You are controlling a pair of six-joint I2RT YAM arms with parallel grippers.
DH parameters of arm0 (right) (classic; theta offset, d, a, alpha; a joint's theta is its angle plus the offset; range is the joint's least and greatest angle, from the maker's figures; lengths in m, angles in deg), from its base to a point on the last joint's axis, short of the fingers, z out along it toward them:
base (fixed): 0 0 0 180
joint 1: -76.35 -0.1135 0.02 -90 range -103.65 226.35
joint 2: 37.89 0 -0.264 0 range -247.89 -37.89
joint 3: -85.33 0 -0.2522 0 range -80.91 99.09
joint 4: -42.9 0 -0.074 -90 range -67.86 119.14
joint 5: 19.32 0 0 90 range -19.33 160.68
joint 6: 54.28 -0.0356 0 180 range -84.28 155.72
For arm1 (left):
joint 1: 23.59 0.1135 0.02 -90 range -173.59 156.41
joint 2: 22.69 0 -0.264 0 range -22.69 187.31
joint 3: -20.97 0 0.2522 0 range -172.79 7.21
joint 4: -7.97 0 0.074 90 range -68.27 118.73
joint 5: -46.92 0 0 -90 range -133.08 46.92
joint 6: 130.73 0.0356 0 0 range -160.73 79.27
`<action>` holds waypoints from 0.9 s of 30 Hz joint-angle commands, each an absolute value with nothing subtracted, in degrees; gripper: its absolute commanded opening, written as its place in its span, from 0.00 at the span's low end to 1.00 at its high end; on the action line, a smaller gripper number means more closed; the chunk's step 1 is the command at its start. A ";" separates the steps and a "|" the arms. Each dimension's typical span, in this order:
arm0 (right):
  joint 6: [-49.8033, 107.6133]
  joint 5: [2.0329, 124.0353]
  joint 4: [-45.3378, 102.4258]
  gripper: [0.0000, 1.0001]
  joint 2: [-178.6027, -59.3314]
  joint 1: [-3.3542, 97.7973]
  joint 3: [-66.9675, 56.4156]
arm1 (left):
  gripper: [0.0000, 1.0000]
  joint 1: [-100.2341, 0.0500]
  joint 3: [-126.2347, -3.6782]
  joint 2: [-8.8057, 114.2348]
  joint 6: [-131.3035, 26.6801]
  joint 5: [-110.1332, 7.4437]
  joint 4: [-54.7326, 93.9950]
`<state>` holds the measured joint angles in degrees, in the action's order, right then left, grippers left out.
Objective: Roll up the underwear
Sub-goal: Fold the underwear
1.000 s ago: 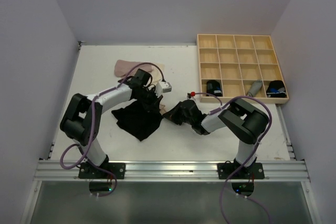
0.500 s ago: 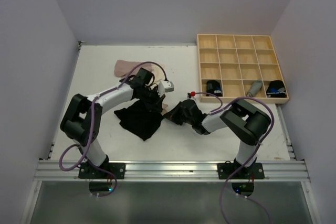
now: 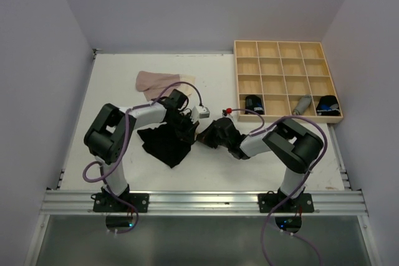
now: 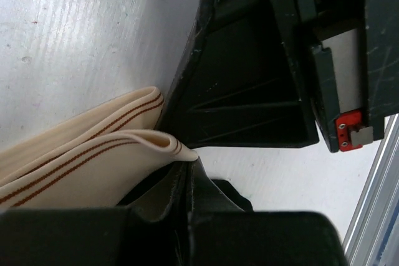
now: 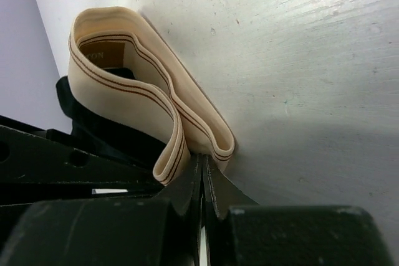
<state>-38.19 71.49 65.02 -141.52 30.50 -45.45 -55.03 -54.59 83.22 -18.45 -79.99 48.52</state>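
Note:
The black underwear [image 3: 163, 144] lies crumpled on the white table between the arms. Its beige, brown-striped waistband [image 5: 134, 82] is folded into a loop. My right gripper [image 5: 202, 163] is shut on one fold of that band, low over the table. In the left wrist view the same waistband [image 4: 87, 163] runs into my left gripper [image 4: 187, 169], which is shut on its folded end. The two grippers, left [image 3: 191, 130] and right [image 3: 204, 136], almost touch at the garment's right edge. A pale pink underwear [image 3: 159, 81] lies flat behind them.
A light wooden tray [image 3: 287, 51] of square compartments stands at the back right. Its front row holds a black roll [image 3: 254, 104], a grey roll [image 3: 303, 104] and a dark roll [image 3: 326, 104]. The right gripper's body [image 4: 262, 79] fills the upper right of the left wrist view.
My left gripper has moved right and slightly nearer, closing on the right gripper, with its elbow folding in. The black underwear's right edge has bunched up. The right arm has barely shifted.

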 commanded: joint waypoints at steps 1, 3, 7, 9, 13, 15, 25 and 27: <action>-34.77 74.81 59.20 0.03 -138.88 30.56 -45.40 | 0.00 -55.23 -53.96 86.29 -18.50 -80.35 45.99; -33.98 74.89 57.71 0.05 -136.52 30.47 -45.14 | 0.00 -55.15 -54.13 87.95 -18.50 -80.17 45.56; -32.75 77.26 49.29 0.09 -129.23 30.47 -45.49 | 0.00 -54.79 -54.31 89.46 -19.02 -80.35 44.94; -32.40 79.97 45.25 0.10 -125.53 30.56 -46.45 | 0.00 -54.44 -54.31 90.07 -19.02 -80.35 44.94; -32.48 82.54 43.12 0.11 -116.83 30.47 -47.95 | 0.04 -53.91 -54.13 90.25 -19.11 -80.52 44.59; -32.40 81.93 42.24 0.11 -116.81 30.47 -46.64 | 0.09 -53.83 -54.13 90.33 -19.29 -80.44 44.32; -35.91 79.55 48.38 0.07 -128.49 30.47 -43.73 | 0.10 -53.48 -53.96 89.63 -19.38 -80.35 43.97; -36.26 79.12 50.92 0.07 -130.69 30.47 -43.56 | 0.11 -53.39 -53.96 89.63 -18.94 -80.26 44.06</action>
<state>-34.67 78.42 45.76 -128.63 30.50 -45.45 -53.61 -55.57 86.69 -20.68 -86.90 45.66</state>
